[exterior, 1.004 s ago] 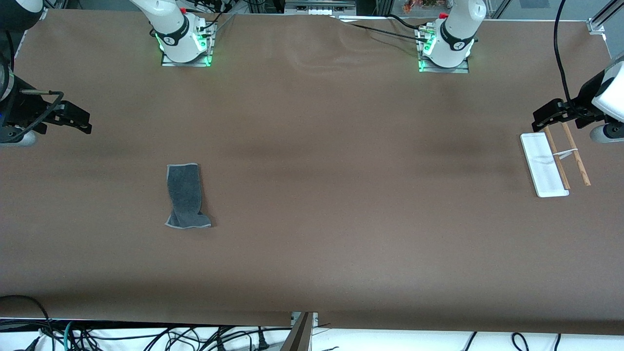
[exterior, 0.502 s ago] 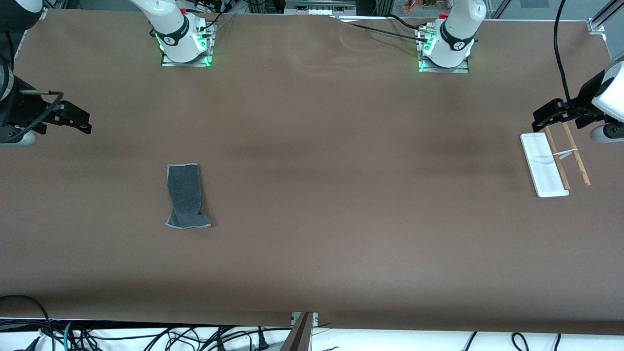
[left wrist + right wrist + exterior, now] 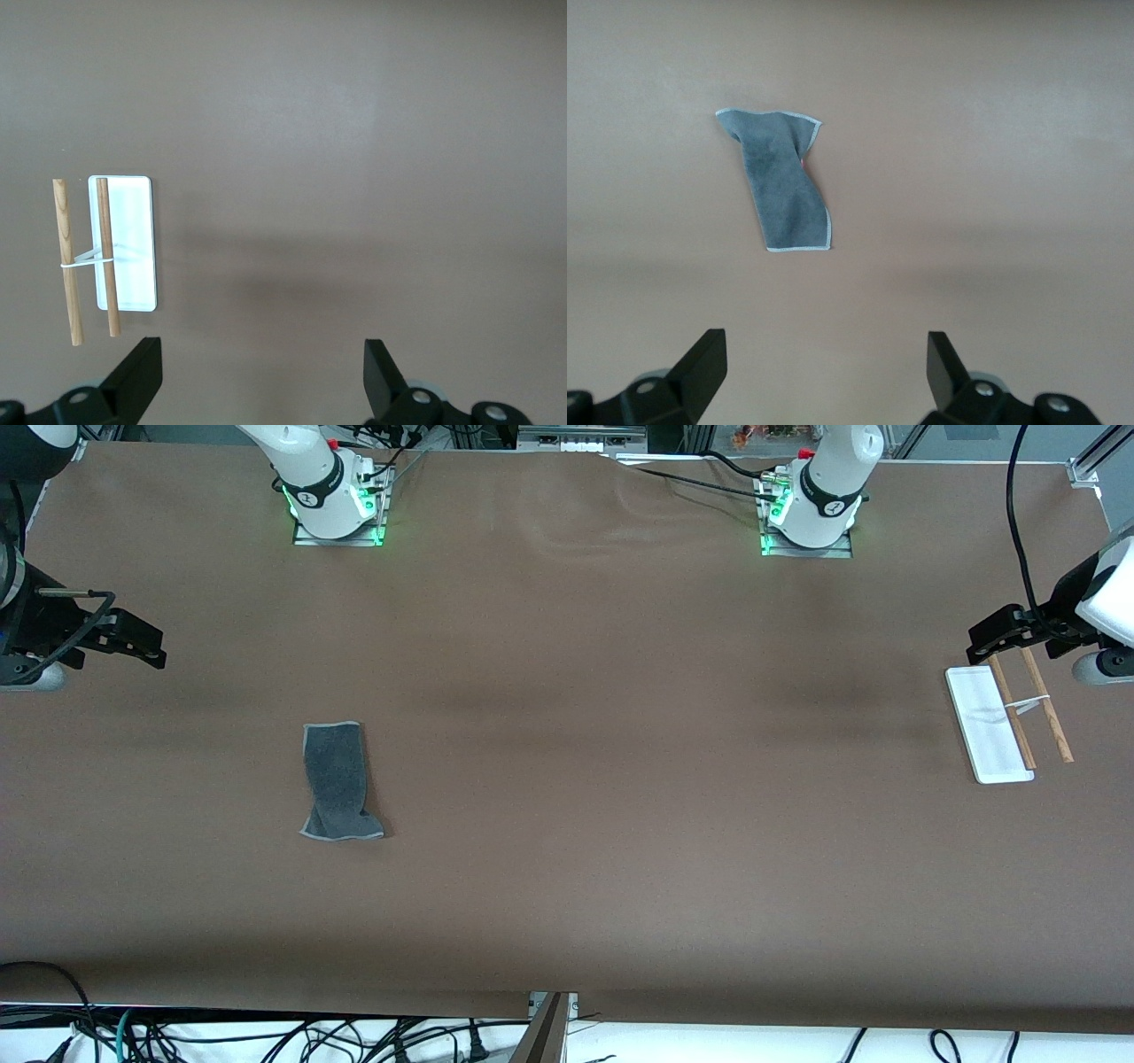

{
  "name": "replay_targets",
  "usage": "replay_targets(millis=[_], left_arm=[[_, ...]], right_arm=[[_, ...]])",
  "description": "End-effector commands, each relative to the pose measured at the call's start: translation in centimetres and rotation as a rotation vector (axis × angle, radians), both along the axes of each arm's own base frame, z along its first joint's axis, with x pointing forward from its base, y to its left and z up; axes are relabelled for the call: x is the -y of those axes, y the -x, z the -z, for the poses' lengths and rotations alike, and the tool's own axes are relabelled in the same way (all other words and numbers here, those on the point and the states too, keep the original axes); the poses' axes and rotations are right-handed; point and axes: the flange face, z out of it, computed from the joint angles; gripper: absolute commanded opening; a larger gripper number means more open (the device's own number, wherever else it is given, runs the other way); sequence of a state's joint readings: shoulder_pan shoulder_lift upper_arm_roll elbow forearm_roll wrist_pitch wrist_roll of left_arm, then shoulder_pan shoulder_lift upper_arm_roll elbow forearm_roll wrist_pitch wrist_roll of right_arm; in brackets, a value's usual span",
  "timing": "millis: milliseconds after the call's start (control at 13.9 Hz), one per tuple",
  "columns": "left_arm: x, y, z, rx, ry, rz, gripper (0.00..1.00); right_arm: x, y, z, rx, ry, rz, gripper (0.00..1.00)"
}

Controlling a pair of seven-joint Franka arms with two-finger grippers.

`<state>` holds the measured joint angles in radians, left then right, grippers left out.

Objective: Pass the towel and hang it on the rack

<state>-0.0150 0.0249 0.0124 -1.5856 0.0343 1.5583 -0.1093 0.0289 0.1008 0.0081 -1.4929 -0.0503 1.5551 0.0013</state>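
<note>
From my station I see a wide table (image 3: 567, 868) covered edge to edge in a matte brown sheet, with a few soft ripples in it between the two arm bases and faint darker bands running across its middle. Along the edge nearest the front camera the sheet ends over a white floor strewn with black cables (image 3: 266, 1036). Both bases glow green at their feet, and a black cable trails from the left arm's base along the table's top edge.

The towel (image 3: 338, 781) lies flat on the sheet toward the right arm's end, dark grey side up with its pale hem showing, slightly twisted at the end nearer the front camera; a sliver of red-pink peeks out at one edge in the right wrist view (image 3: 782, 183).

The rack (image 3: 1001, 722) stands toward the left arm's end, well apart from the towel: a white base with two brown rods joined by a white crosspiece, seen from above in the left wrist view (image 3: 106, 252).

The right gripper (image 3: 133, 642) hangs over the table's edge at its own end, fingers spread wide and holding nothing (image 3: 824, 372). The left gripper (image 3: 997, 638) hovers high above the rack's end, fingers likewise spread and empty (image 3: 261, 376).
</note>
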Motion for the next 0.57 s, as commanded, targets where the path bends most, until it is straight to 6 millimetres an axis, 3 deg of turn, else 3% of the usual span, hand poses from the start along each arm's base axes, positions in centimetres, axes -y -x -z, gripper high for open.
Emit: replay_targets(millis=[0,287,502], left_arm=[[-0.1,-0.3,-0.4,-0.005,-0.017,0.016,1.00],[-0.2,-0.3,-0.4,-0.005,-0.017,0.014,1.00],[-0.2,-0.3,-0.4,-0.005,-0.017,0.014,1.00]], right_arm=[[0.2,0.0,-0.4,0.010,0.009,-0.003,1.00],[0.2,-0.2,-0.4,0.017,0.009,-0.002,1.00],[0.3,-2.1,1.5,0.052,0.010,-0.002,1.00]])
